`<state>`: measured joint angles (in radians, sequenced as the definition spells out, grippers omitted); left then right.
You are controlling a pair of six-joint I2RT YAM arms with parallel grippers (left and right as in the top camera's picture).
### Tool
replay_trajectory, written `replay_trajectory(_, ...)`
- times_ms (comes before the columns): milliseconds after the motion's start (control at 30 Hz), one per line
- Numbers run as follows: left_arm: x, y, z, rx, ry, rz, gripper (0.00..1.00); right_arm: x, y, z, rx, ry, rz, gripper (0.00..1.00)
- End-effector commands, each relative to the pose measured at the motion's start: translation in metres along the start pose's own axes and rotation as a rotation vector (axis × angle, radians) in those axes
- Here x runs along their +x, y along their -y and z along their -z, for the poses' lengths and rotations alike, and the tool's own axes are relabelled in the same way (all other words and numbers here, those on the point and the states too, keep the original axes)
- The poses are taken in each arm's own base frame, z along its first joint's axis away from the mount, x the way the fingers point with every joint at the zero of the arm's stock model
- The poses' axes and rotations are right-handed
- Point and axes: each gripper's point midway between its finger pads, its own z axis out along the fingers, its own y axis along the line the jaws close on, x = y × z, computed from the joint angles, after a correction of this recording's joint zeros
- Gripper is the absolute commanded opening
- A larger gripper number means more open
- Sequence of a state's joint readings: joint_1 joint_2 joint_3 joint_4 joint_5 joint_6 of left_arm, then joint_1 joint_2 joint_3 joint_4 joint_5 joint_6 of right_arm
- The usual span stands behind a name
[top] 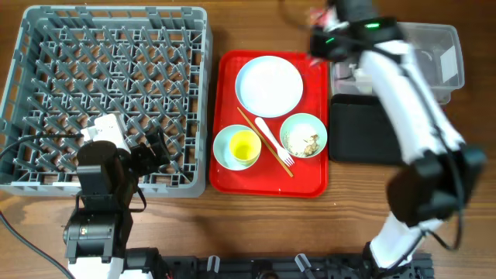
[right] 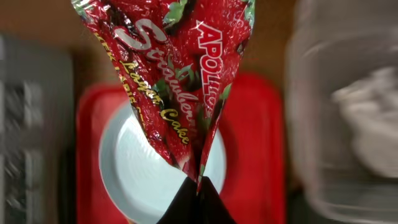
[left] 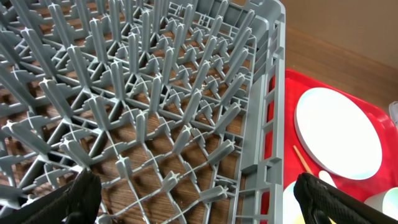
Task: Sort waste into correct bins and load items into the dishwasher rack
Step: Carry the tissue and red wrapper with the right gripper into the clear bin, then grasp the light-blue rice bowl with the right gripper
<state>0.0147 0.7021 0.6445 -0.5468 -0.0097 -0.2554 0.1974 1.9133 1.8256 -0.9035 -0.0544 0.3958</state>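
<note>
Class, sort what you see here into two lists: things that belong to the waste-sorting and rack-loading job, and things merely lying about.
Job: wrapper, food scraps, clear tub, black tray, plate, left bowl, right bowl, yellow cup, fork, wooden stick, rack.
Lying about: red serving tray, wooden table.

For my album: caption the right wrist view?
Right claw pinches a crumpled red printed wrapper over a round white plate on a red tray.

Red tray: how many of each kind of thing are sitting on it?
White plate: 1
Bowls: 2
Yellow cup: 1
White fork: 1
Wooden stick: 1
Total: 6
</note>
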Motion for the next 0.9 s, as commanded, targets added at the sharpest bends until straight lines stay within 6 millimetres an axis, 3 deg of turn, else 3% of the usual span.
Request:
replay_trajectory(0,-0.01,0.0,0.004,-0.004,0.025,-0.012,1.0,-0.017,0.055,0.014,0.085,0.034,-0.196,0.04)
replay_trajectory(33,-0.01,0.0,0.004,-0.004,0.025,-0.012,1.0,-0.017,0.08,0.011,0.116,0.029,-0.283,0.04)
replay_trajectory(67,-0.01,0.0,0.004,-0.004,0.025,-0.012,1.0,-0.017,0.093,0.01,0.129,0.031,-0.322,0.05)
replay_trajectory(100,-0.01,0.0,0.004,-0.004,0.025,-0.012,1.0,-0.017,0.106,0.009,0.144,0.034,-0.363,0.15)
replay_trajectory(167,-0.01,0.0,0.004,-0.004,0.025,-0.012,1.0,-0.023,0.119,0.011,0.153,0.052,-0.39,0.55)
replay_trajectory(200,-0.01,0.0,0.004,-0.004,0.025,-0.012,1.0,-0.027,0.122,0.012,0.15,0.067,-0.387,0.68)
replay_trajectory(267,-0.01,0.0,0.004,-0.004,0.025,-0.012,1.0,-0.03,0.119,0.015,0.139,0.073,-0.324,0.78)
replay_trajectory(333,-0.01,0.0,0.004,-0.004,0.025,-0.012,1.0,-0.031,0.106,0.023,0.071,0.066,-0.258,0.82)
replay_trajectory(433,-0.01,0.0,0.004,-0.004,0.025,-0.012,1.0,-0.027,0.076,0.052,-0.083,0.054,-0.145,0.87)
replay_trajectory(533,-0.01,0.0,0.004,-0.004,0.025,-0.012,1.0,0.001,0.058,0.085,-0.168,-0.022,-0.044,0.9)
replay_trajectory(633,-0.01,0.0,0.004,-0.004,0.025,-0.012,1.0,0.043,0.045,0.111,-0.24,-0.154,0.027,0.91)
replay_trajectory(733,-0.01,0.0,0.004,-0.004,0.025,-0.012,1.0,0.077,0.03,0.123,-0.255,-0.259,0.11,0.91)
replay_trajectory(867,-0.01,0.0,0.004,-0.004,0.025,-0.012,1.0,0.098,0.015,0.109,-0.076,-0.293,0.144,0.91)
